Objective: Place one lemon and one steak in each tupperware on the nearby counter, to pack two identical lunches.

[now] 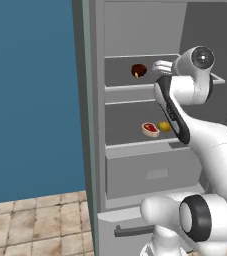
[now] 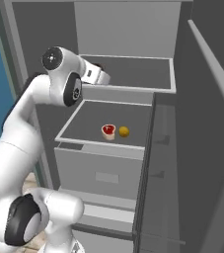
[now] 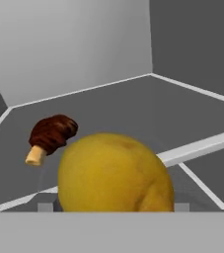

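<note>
My gripper (image 1: 157,66) reaches into the fridge's upper shelf (image 1: 130,86), and a lemon (image 3: 114,173) sits right before it, seemingly between my jaws; I cannot tell whether they grip it. A drumstick (image 3: 51,136) lies farther left. Below, the steak (image 1: 150,129) and another lemon (image 1: 164,126) await.
</note>
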Controlling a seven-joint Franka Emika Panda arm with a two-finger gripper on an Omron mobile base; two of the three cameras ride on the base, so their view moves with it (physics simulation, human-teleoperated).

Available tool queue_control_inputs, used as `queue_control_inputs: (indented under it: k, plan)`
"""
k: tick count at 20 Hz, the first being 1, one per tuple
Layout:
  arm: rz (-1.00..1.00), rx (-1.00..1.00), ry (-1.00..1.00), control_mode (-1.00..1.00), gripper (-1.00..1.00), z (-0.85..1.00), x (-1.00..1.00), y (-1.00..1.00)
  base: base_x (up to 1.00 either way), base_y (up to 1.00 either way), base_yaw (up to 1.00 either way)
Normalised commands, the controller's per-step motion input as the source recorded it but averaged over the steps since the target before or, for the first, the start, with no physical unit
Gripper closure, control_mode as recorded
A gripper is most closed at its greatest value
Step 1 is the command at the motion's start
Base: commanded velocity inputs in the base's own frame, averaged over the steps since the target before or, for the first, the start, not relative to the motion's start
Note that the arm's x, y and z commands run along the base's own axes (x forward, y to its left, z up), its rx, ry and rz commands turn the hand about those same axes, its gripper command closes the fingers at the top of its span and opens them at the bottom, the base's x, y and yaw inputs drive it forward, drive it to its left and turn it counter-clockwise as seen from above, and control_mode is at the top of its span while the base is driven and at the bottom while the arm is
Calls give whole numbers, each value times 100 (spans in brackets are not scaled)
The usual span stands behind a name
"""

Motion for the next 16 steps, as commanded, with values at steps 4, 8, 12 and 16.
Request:
queue_control_inputs:
  k: [4, 8, 12, 16]
  plan:
    - [1, 7, 5, -100, 100, 1, -100, 2, 0, 0, 0]
    - [10, 0, 15, -100, 100, -42, -100, 24, 0, 0, 0]
    - [16, 0, 14, -100, 100, -33, -100, 29, 0, 0, 0]
    - [19, -5, 3, -100, 100, -6, -97, 33, 0, 0, 0]
